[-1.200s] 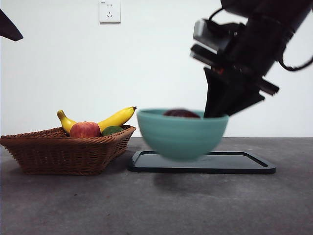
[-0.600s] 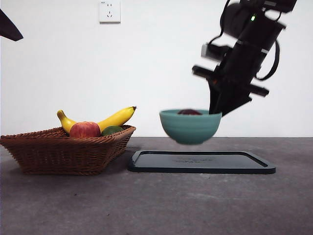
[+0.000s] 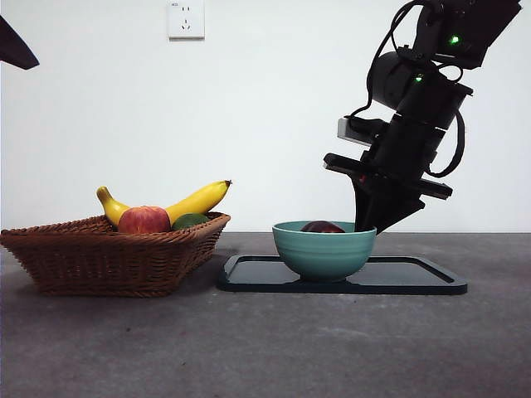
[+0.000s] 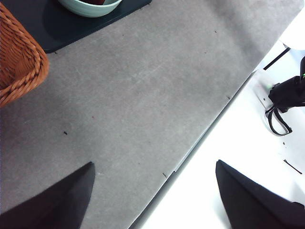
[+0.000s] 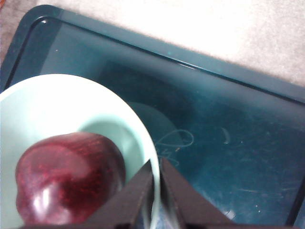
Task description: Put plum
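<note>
1. Teal-green, the bowl (image 3: 323, 249) now sits on the dark tray (image 3: 415, 284) right of centre in the front view; half a second ago it hung clear above the tray, and a second ago it was larger, blurred and further left.
2. The plum (image 3: 323, 226) lies inside the bowl, its dark maroon top just showing over the rim; in the right wrist view it fills the lower left of the bowl (image 5: 57, 109), glossy and touching the inner wall.
3. The right gripper (image 3: 366, 225) comes down from the upper right of the front view to the bowl's right rim; it has come lower with the bowl since the earlier frames.
4. In the right wrist view its two jaws pinch the bowl's rim (image 5: 156, 191), one inside the wall and one outside, pressed close with only the thin rim between them.
5. The left gripper (image 4: 152, 195) hangs over the table edge, jaws spread wide with nothing between them; in the front view it is only a black tip at the upper left corner, as before.
6. The wicker basket (image 3: 108, 257), at lower left of the front view, holds a banana (image 3: 199, 199), a red apple (image 3: 144, 220) and a green fruit (image 3: 190, 220), unchanged.
7. The basket's right edge stands just beside the tray's left edge.
8. The tray is bare to the right of the bowl, and grey table (image 3: 265, 348) lies open across the lower frame.
</note>
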Robot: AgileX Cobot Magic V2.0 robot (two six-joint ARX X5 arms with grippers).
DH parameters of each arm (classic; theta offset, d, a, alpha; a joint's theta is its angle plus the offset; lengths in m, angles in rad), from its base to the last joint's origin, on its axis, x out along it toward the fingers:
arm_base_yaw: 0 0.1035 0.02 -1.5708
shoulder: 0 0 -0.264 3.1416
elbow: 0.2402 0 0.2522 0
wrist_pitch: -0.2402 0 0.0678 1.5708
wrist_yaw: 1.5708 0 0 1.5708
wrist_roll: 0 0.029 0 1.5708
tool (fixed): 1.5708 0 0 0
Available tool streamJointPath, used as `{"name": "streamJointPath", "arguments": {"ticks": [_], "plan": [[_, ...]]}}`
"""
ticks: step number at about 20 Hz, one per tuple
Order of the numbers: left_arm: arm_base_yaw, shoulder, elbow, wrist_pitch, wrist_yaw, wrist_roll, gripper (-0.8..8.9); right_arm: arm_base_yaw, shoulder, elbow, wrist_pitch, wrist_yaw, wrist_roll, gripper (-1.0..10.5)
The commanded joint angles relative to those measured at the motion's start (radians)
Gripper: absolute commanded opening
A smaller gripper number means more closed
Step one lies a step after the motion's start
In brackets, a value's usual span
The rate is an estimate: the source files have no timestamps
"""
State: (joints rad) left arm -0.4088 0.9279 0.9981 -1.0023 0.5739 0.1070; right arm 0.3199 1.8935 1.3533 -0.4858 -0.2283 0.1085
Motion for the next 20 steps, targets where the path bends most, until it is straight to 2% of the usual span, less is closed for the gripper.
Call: {"name": "streamJointPath", "arguments": {"ticks": [1,2,3,8,14,18,20], "plan": [[-0.004,0.006,0.01,0.007,0.003,0.013,4.04,0.005,0.019,0.023,-0.006,-0.003,-0.002,1.2],[-0.004,0.006,0.01,0.007,0.003,0.013,4.04,0.004,0.013,0.023,-0.011,-0.003,0.009,1.9],[-0.004,0.006,0.01,0.007,0.003,0.013,4.04,0.004,0.0,0.024,-0.015,-0.002,0.015,2.2],[-0.004,0.006,0.01,0.007,0.003,0.013,4.04,0.004,-0.189,0.024,-0.029,0.008,0.014,2.2],[-0.004,0.006,0.01,0.007,0.003,0.013,4.05,0.005,-0.566,0.022,-0.281,-0.018,-0.085,2.2],[-0.004,0.006,0.01,0.007,0.003,0.013,4.04,0.006,-0.735,-0.008,-0.377,-0.02,-0.087,2.2],[-0.004,0.006,0.01,0.008,0.003,0.013,4.04,0.012,-0.809,-0.051,-0.397,-0.056,-0.087,2.2]]}}
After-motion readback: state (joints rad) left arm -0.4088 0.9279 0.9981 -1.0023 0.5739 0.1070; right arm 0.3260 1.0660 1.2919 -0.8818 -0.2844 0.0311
